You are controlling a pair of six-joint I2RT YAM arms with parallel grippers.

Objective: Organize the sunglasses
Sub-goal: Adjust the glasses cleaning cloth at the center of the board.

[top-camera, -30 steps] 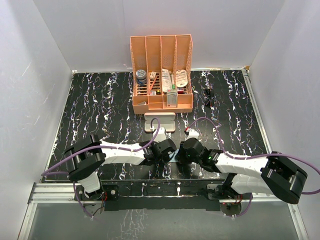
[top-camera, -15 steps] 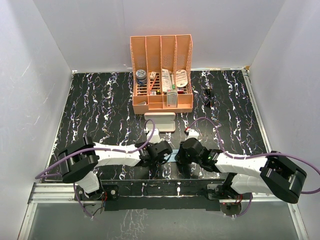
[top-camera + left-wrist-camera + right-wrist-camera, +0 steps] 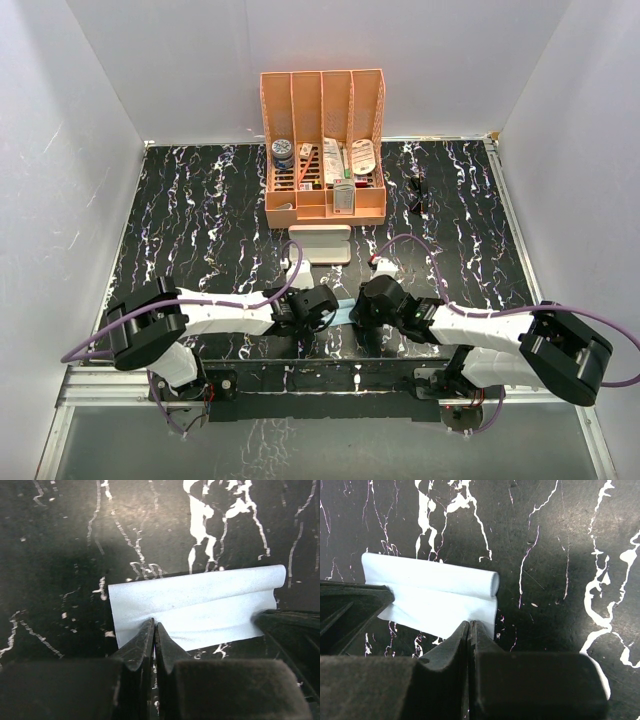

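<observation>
The sunglasses (image 3: 418, 192), small, black and thin-framed, lie on the table at the far right, well away from both arms. A light blue cloth (image 3: 343, 313) is stretched between my two grippers near the front edge, with one edge rolled over. My left gripper (image 3: 154, 625) is shut on the cloth's (image 3: 200, 602) near left edge. Pinching the near right edge of the cloth (image 3: 435, 597) is my right gripper (image 3: 470, 624), also shut. The pink case (image 3: 320, 244) lies open just beyond the grippers.
An orange desk organizer (image 3: 323, 150) with several small items stands at the back middle, against the white wall. White walls close the black marbled table (image 3: 200, 220) on three sides. The arms' bases and a metal rail (image 3: 100, 385) run along the near edge.
My left arm has drawn back toward the near left, so the pink case now shows whole. The cloth has come into view between the two grippers. The right arm has barely moved.
</observation>
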